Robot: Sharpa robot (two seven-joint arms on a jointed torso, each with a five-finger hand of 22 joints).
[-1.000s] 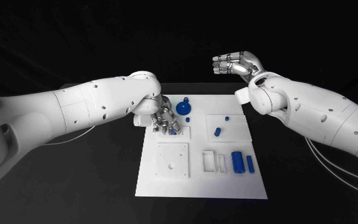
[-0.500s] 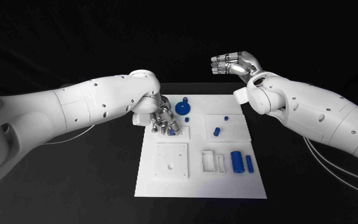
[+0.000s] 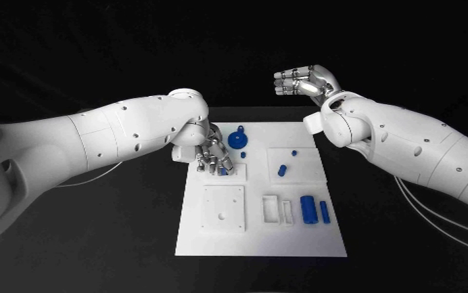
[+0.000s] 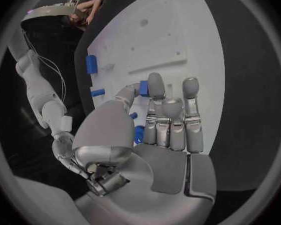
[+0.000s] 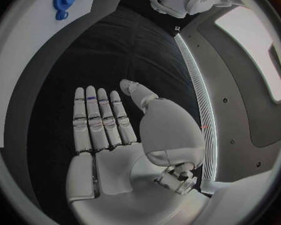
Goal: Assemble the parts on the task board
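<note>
L hand (image 3: 213, 155) pinching blue part (image 4: 144, 88) over task board (image 3: 262, 242)

Black matte table (image 3: 117, 225); flat white rectangular task board (image 3: 262, 242) lies at its middle, long side running away from robot.

No legible text, label, brand, number or sign appears anywhere I can see: none on the task board (image 3: 262, 239), none on its blue parts (image 3: 309, 210), none on my arms or hands.
</note>
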